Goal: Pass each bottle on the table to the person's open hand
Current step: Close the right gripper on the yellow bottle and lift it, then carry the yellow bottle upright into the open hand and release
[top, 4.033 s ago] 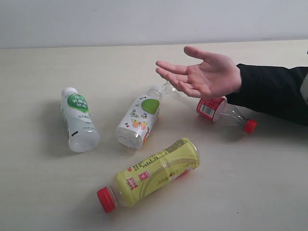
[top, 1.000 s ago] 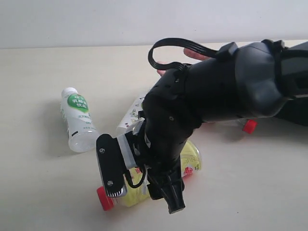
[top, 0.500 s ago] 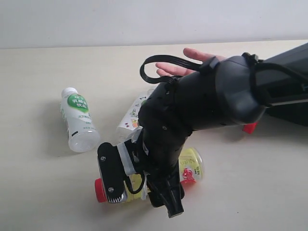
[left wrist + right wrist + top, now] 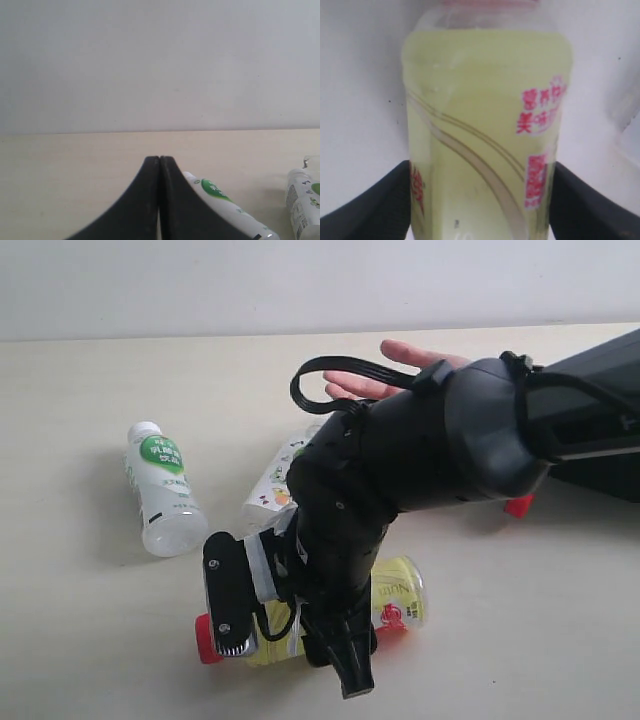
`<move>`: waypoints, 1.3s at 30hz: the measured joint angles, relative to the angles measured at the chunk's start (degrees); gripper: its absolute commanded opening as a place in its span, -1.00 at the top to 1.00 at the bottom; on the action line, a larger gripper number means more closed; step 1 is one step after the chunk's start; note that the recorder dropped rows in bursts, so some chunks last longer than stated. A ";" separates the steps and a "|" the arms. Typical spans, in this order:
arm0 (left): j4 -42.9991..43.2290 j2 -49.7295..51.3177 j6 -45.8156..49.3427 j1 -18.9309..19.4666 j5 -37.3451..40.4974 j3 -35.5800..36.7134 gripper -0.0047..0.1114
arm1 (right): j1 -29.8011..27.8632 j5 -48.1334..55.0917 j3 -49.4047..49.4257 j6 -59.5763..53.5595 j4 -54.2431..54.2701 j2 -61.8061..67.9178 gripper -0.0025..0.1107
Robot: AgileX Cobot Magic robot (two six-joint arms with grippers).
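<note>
None of the bottles has reached the person's open hand (image 4: 405, 352); all four lie on the table (image 4: 80, 640). Our right gripper (image 4: 290, 638) straddles the yellow-green bottle (image 4: 398, 592), well apart from the hand. Its jaws stand wide against the bottle's flanks, and they grip it. Our left gripper (image 4: 159, 167) is closed and empty. The nearer white-capped bottle (image 4: 272, 483) and the red-capped clear bottle (image 4: 518, 505) lie near the hand, the farther white-capped bottle (image 4: 160, 490) well apart from it.

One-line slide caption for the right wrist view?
Right end effector straddling the yellow-green bottle lying on the table, one finger at each side, red cap at the far end.
</note>
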 measured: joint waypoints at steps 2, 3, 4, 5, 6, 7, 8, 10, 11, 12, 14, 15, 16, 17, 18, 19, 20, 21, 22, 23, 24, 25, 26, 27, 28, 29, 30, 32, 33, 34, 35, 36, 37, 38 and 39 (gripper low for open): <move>0.00 0.00 0.00 0.00 0.00 0.00 0.92 | 0.00 1.41 0.00 0.23 1.87 0.00 0.96; 0.00 0.00 0.00 0.00 0.00 0.00 0.92 | 0.00 2.06 -0.12 0.26 2.46 -0.11 0.96; 0.00 0.00 0.00 0.00 0.00 0.00 0.92 | 0.00 3.50 -0.12 0.72 3.37 -0.38 0.96; 0.00 0.00 0.00 0.00 0.00 0.00 0.92 | 0.00 4.22 -0.12 1.27 3.77 -0.70 0.96; 0.00 0.00 0.00 0.00 0.00 0.00 0.92 | 0.00 4.72 -0.12 2.07 4.10 -1.23 0.96; 0.00 0.00 0.00 0.00 0.00 0.00 0.92 | 0.00 4.94 -0.12 2.90 4.13 -1.86 0.96; 0.00 0.00 0.00 0.00 0.00 0.00 0.92 | 0.00 5.35 -0.12 4.18 4.36 -2.81 0.96; 0.00 0.00 0.00 0.00 0.00 0.00 0.92 | 0.00 6.94 -0.12 8.13 6.48 -7.49 0.96; 0.00 0.00 0.00 0.00 0.00 0.00 0.92 | 0.00 8.19 -0.12 9.01 7.65 -9.22 0.96; 0.00 0.00 0.00 0.00 0.00 0.00 0.92 | 0.00 10.39 -0.12 9.76 9.81 -11.46 0.96; 0.00 0.00 0.00 0.00 0.00 0.00 0.92 | 0.00 14.68 -0.12 11.24 13.15 -15.60 0.96; 0.00 0.00 0.00 0.00 0.00 0.00 0.92 | 0.00 15.97 -0.12 12.58 14.56 -17.28 0.96; 0.00 0.00 0.00 0.00 0.00 0.00 0.92 | 0.00 17.71 -0.12 14.96 16.12 -19.62 0.96; 0.00 0.00 0.00 0.00 0.00 0.00 0.92 | 0.00 19.27 -0.12 16.55 16.98 -21.65 0.96; 0.00 0.00 0.00 0.00 0.00 0.00 0.92 | 0.00 21.43 -0.12 17.45 17.32 -23.64 0.96; 0.00 0.00 0.00 0.00 0.00 0.00 0.92 | 0.00 22.69 -0.12 17.84 17.32 -25.01 0.96; 0.00 0.00 0.00 0.00 0.00 0.00 0.92 | 0.00 23.68 -0.12 19.51 16.91 -26.24 0.96; 0.00 0.00 0.00 0.00 0.00 0.00 0.92 | 0.00 24.35 -0.12 21.68 15.81 -27.32 0.96; 0.00 0.00 0.00 0.00 0.00 0.00 0.92 | 0.00 24.50 -0.12 24.73 14.26 -28.09 0.96; 0.00 0.00 0.00 0.00 0.00 0.00 0.92 | 0.10 24.86 -0.12 30.51 10.99 -28.99 0.96; 0.00 0.00 0.00 0.00 0.00 0.00 0.92 | 0.10 25.11 -0.12 34.71 8.26 -29.37 0.96; 0.00 0.00 0.00 0.00 0.00 0.00 0.92 | 0.10 25.52 -0.12 38.84 5.26 -29.65 0.96; 0.00 0.00 0.00 0.00 0.00 0.00 0.92 | 0.10 26.49 -0.12 44.14 0.58 -29.90 0.96; 0.00 0.00 0.00 0.00 0.00 0.00 0.92 | -0.01 27.34 -0.12 46.71 -2.22 -29.94 0.96; 0.00 0.00 0.00 0.00 0.00 0.00 0.92 | -0.45 28.28 -0.12 49.13 -4.94 -30.03 0.96; 0.00 0.00 0.00 0.00 0.00 0.00 0.92 | -1.16 28.93 -0.12 50.80 -6.70 -30.03 0.96; 0.00 0.00 0.00 0.00 0.00 0.00 0.92 | -2.20 29.36 -0.12 51.85 -7.64 -30.03 0.96; 0.00 0.00 0.00 0.00 0.00 0.00 0.92 | -5.06 30.52 -0.82 53.02 -8.15 -30.03 0.96; 0.00 0.00 0.00 0.00 0.00 0.00 0.92 | -6.36 31.08 -1.43 53.15 -8.15 -29.93 0.96; 0.00 0.00 0.00 0.00 0.00 0.00 0.92 | -8.07 31.36 -2.42 53.15 -8.03 -29.84 0.96; 0.00 0.00 0.00 0.00 0.00 0.00 0.92 | -9.79 31.66 -3.59 53.15 -7.92 -29.61 0.96; 0.00 0.00 0.00 0.00 0.00 0.00 0.92 | -11.18 31.79 -4.63 53.15 -7.76 -29.48 0.96; 0.00 0.00 0.00 0.00 0.00 0.00 0.92 | -12.88 31.79 -6.05 53.15 -7.26 -29.05 0.96; 0.00 0.00 0.00 0.00 0.00 0.00 0.92 | -14.54 31.90 -7.57 53.25 -6.68 -28.59 0.96; 0.00 0.00 0.00 0.00 0.00 0.00 0.92 | -16.17 31.90 -9.24 53.25 -5.89 -28.14 0.96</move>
